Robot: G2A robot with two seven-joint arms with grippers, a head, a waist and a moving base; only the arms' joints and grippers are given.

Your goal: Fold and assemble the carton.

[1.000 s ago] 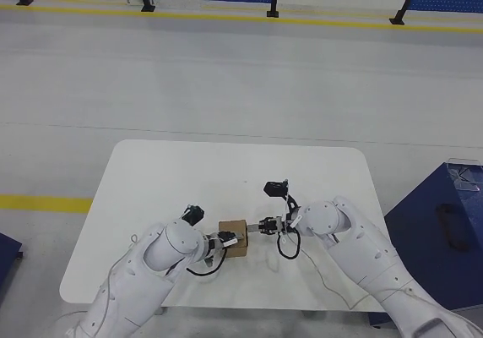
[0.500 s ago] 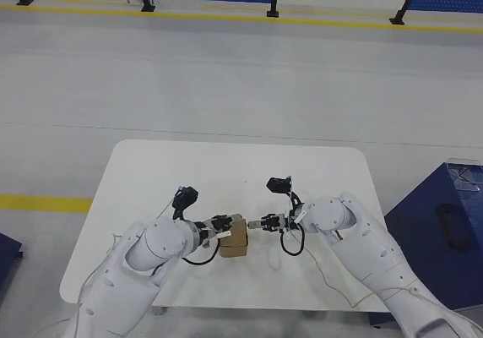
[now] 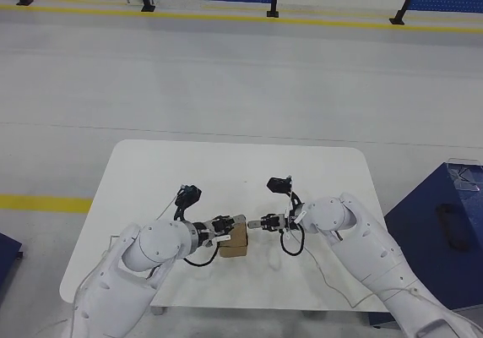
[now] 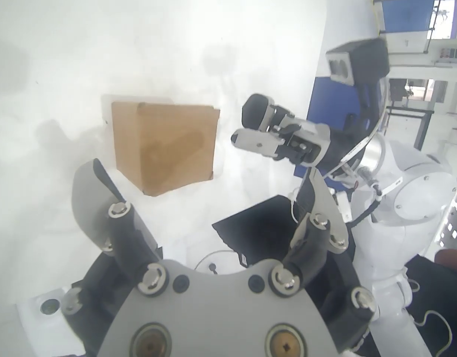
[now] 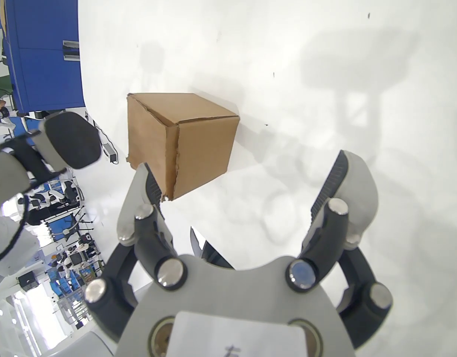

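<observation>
A white table point(image 3: 157, 177) occupied the lower centre of the top view, on a grey floor point(image 3: 225, 76) marked with yellow lines point(image 3: 30, 203). The carton point(image 3: 235, 242), a brown cube with a ragged seam along one edge, stood on the table toward its lower edge. The left gripper point(image 3: 228, 224) hung at the carton's upper left, fingers spread wide and holding nothing. The right gripper point(image 3: 255, 224) hung just to the carton's upper right, fingers likewise wide and empty.

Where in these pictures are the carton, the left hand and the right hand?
carton point(image 5: 206, 146), right wrist view, on its side face.
left hand point(image 4: 198, 170), left wrist view, midway between its fingertips.
right hand point(image 5: 245, 165), right wrist view, midway between its fingertips.
</observation>
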